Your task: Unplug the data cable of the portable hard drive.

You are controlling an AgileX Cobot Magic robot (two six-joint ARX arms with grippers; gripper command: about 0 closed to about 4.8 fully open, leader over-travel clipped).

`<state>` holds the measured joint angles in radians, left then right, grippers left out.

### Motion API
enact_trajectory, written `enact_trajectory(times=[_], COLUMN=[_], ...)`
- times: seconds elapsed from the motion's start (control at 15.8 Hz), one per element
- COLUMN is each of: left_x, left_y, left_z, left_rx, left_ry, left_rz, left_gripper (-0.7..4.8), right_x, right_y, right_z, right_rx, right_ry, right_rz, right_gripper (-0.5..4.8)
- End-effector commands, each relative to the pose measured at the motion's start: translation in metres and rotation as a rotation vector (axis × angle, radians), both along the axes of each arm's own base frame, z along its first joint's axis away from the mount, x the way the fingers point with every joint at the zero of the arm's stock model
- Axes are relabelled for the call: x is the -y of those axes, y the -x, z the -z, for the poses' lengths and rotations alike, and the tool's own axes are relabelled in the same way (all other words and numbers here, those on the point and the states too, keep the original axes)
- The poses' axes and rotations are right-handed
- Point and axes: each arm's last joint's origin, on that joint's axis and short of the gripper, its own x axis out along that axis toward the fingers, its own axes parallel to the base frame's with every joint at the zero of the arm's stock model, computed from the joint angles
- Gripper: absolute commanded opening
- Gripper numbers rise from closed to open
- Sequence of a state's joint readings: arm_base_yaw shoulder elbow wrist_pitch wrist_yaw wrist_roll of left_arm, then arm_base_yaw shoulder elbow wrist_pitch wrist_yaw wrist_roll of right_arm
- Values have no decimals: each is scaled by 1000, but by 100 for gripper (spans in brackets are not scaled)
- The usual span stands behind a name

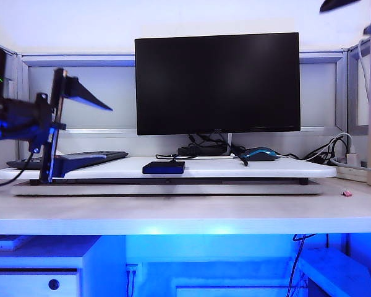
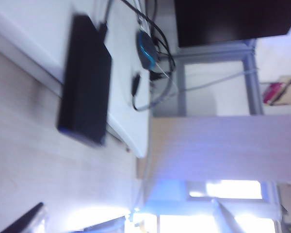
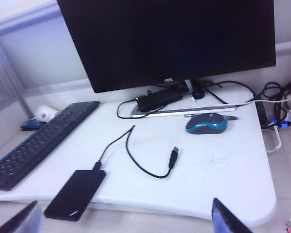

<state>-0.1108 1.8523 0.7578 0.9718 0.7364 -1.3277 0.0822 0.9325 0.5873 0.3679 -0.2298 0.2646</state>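
Lying flat at the white riser's front edge, at seven o'clock from the mouse (image 3: 206,124): portable hard drive (image 3: 75,193), light, slick, best pinned by its sides; data cable (image 3: 136,162) limp, best pinched at its rigid plug; left pincer (image 1: 74,127) and right pincer (image 3: 126,218) both released, well apart.

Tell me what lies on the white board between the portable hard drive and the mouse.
In the right wrist view, only the data cable lies between the portable hard drive and the mouse: it loops from the drive across the white board, its free plug end resting there.
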Motion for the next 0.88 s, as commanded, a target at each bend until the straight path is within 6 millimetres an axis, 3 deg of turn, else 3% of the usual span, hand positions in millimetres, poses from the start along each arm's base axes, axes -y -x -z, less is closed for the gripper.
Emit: enact_trajectory(times=[0.06,0.19,0.38,0.57,0.88], left_x=[5,21,35,56,60], left_y=[-21,-37,-43,-69,-88], left_z=[18,30,36,41,48], left_rx=[-41,-57,-62,-52,-74], left_ry=[-12,-13,-15,0,-7], left_rz=[17,52,83,93,71], left_gripper=[479,479,479,479,479], right_x=[-2,-3,-3,-3,-3], right_y=[-23,-33,-37,-38,-38], right_z=[2,5,11,12,11], right_rx=[17,32,8,5,13], right_ry=[2,1,3,6,32], right_rz=[-1,-1,-1,-1,1], right_gripper=[479,479,479,479,479])
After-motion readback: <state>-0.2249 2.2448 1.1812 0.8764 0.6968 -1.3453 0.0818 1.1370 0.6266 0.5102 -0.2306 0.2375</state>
